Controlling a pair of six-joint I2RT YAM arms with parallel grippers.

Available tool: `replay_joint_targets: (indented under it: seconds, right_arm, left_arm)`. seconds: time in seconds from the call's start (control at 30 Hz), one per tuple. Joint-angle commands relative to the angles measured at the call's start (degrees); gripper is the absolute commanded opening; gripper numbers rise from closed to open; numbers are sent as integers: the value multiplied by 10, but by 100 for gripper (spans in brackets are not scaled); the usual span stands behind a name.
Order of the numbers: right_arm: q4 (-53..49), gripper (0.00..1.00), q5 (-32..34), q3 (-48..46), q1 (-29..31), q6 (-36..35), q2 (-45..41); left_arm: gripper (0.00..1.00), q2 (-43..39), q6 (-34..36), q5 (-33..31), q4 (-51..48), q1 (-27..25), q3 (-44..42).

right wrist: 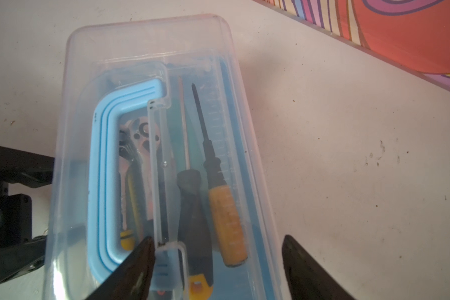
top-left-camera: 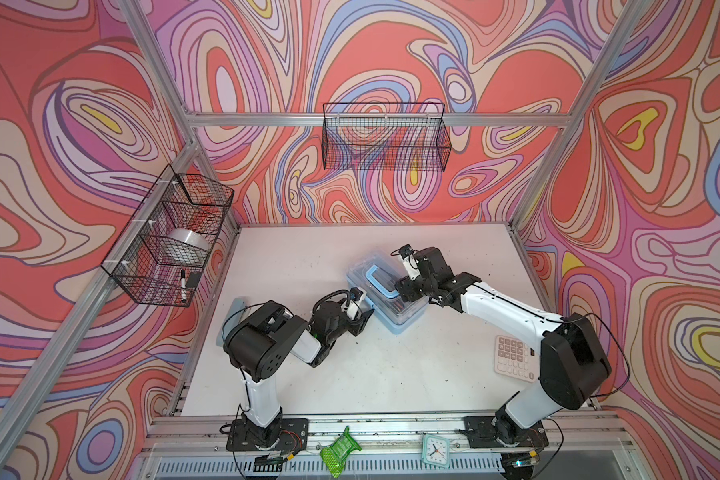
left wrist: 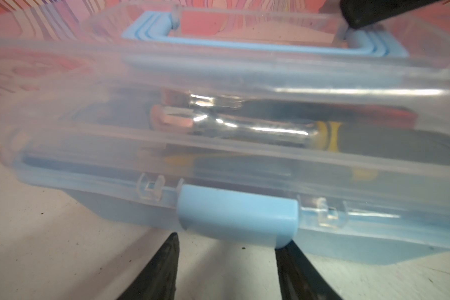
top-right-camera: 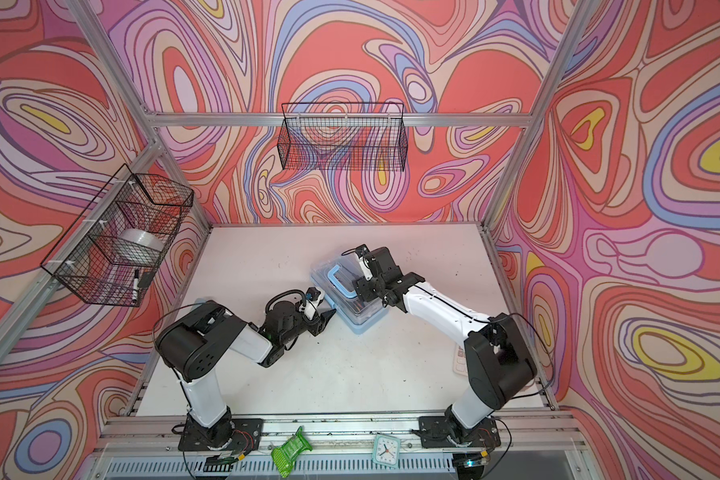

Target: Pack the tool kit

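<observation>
The tool kit (top-left-camera: 395, 313) sits mid-table (top-left-camera: 350, 374), its clear lid (right wrist: 146, 41) down over a screwdriver (right wrist: 226, 220) and a ratchet (right wrist: 143, 132). My left claw (left wrist: 227, 241) is spread apart at its blue latch (left wrist: 238, 215). My right claw (right wrist: 218, 237), also spread, hangs over the lid beside the handle (right wrist: 102, 181).

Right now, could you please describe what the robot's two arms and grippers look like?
Both the left arm and right arm have white tubular links between bulky black joint housings, with thin black cables looping alongside. The left gripper and right gripper each carry two black, tapering, pointed fingers.
</observation>
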Motion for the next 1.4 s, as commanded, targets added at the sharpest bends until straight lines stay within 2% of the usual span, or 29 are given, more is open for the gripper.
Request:
replay_joint_targets:
  seconds: [0.0, 0.23, 0.37, 0.6, 0.73, 0.9, 1.13, 1.37]
  right_arm:
    - [-27, 83, -14, 34, -9, -26, 16]
    - [-40, 91, -105, 76, -48, -62, 59]
    - [-59, 92, -153, 105, -56, -94, 89]
    - [-68, 93, -204, 123, -60, -115, 116]
    - [-75, 92, -212, 128, -60, -124, 127]
    - [-85, 85, -212, 135, -62, -145, 144]
    - [-121, 72, -229, 132, -61, -216, 158]
    - [-128, 72, -254, 128, -62, -225, 164]
  left_arm:
    - [62, 0, 14, 9, 22, 4, 5]
    - [62, -4, 18, 9, 20, 6, 4]
    - [62, -10, 18, 8, 16, 6, 1]
    - [62, -15, 19, 11, 12, 7, -2]
    - [61, -15, 18, 12, 15, 7, -3]
    - [60, -14, 18, 16, 17, 6, -4]
    - [60, -18, 20, 22, 19, 7, -12]
    - [60, -24, 11, 27, 33, 6, -24]
